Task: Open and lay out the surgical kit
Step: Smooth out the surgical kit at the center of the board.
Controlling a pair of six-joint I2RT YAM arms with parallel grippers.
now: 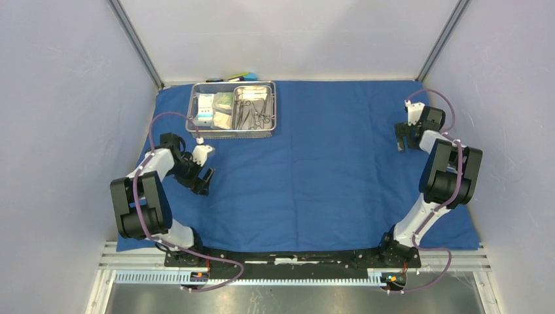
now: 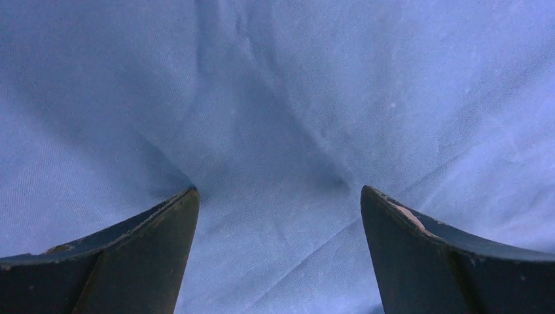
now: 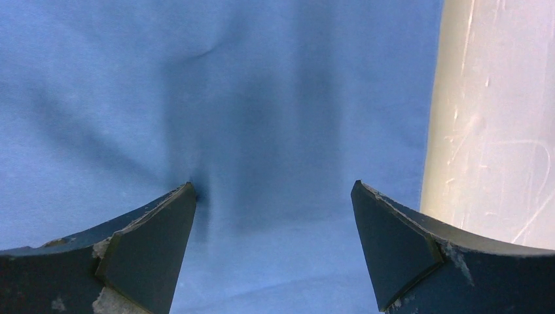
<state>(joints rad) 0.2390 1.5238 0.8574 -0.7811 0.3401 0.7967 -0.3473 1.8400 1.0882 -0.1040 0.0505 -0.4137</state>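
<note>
Your left hand (image 1: 203, 183) and right hand (image 1: 402, 145) are both spread wide, low over the blue cloth (image 1: 327, 176). Wire-mesh tray (image 1: 230, 135) sits loaded at the cloth's far-left corner.

Place: robotics lab test cell.
Enclosure: plain pale panels (image 1: 65, 98) at 9, 12 and 3 o'clock; aluminium frame posts (image 1: 139, 46) at 11 and 1.
Fixture: black mounting rail (image 1: 294, 257) at 6 o'clock, bearing cabled left arm (image 1: 141, 203) and right arm (image 1: 448, 173).
Work surface: blue cloth (image 1: 327, 170); wire-mesh steel tray (image 1: 232, 135) at 11 o'clock.
</note>
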